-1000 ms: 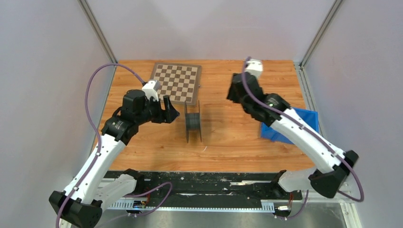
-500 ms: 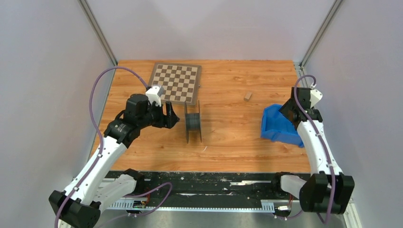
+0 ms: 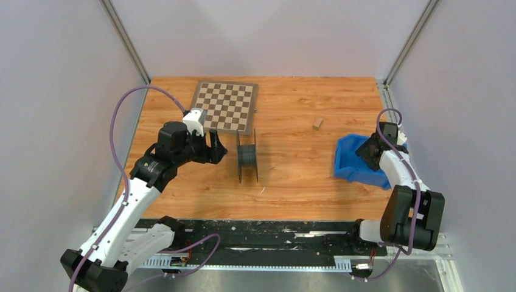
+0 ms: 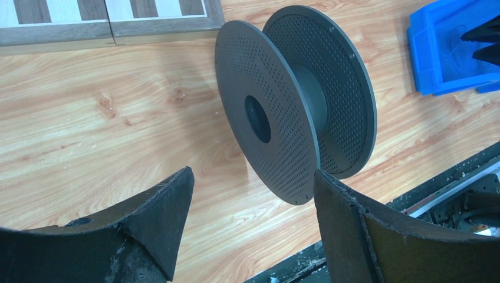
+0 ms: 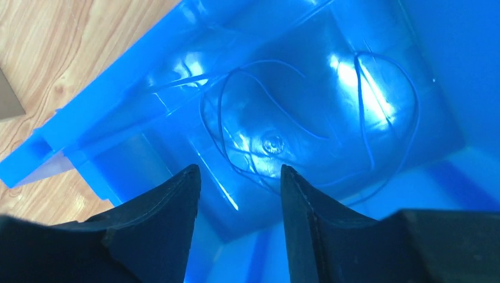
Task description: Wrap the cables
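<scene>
Cables [image 5: 219,118]: thin pale loops lying loose on the floor of the blue bin [image 5: 106,112], at the right side of the counter [image 3: 292,170]. We cannot tell whether it is one strand or several.

Step in hand, as we judge it: the pickup. The right hand [image 5: 239,171] hangs over the bin, fingers part-way apart and holding nothing, the loops just beyond the tips. The left hand [image 4: 253,173] is spread wide and bare, facing the dark spool [image 4: 277,118], which stands on edge, apart from it.

Next move calls for dropping into the bin and pinching a very fine wire cleanly.

Count: two hands, one spool, one bin, one chessboard [image 3: 225,106], one small block [image 3: 317,123].
</scene>
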